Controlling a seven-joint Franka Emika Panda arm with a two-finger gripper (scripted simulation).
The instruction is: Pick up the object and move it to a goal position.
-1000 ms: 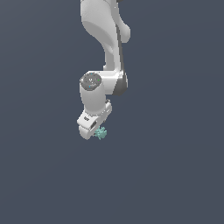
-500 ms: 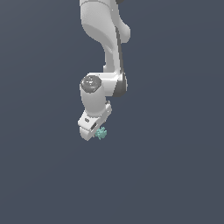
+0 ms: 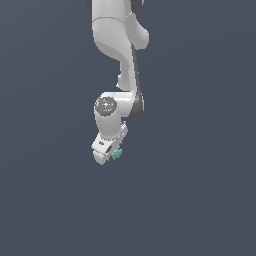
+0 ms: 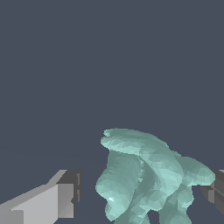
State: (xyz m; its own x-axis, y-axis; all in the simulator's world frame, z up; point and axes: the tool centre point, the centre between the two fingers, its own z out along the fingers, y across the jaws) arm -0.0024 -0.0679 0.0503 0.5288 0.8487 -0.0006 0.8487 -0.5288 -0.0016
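The object (image 3: 116, 152) is a tiny teal-green spiky lump at the lower tip of my white gripper (image 3: 109, 156) in the exterior view. In the wrist view the object (image 4: 144, 175) sits between the two fingers. One finger (image 4: 65, 199) stands a small gap away from it. The other finger (image 4: 215, 189) is at the frame's edge and touches or nearly touches the lump. The jaws stand wide, around the object. The object's lower part is cut off by the frame.
The white arm (image 3: 117, 45) comes down from the top of the exterior view. The plain dark grey-blue surface (image 3: 200, 200) fills everything around it. No goal marker shows.
The wrist joint has sunk a little lower over the gripper. The gripper tip and the object stay at about the same spot.
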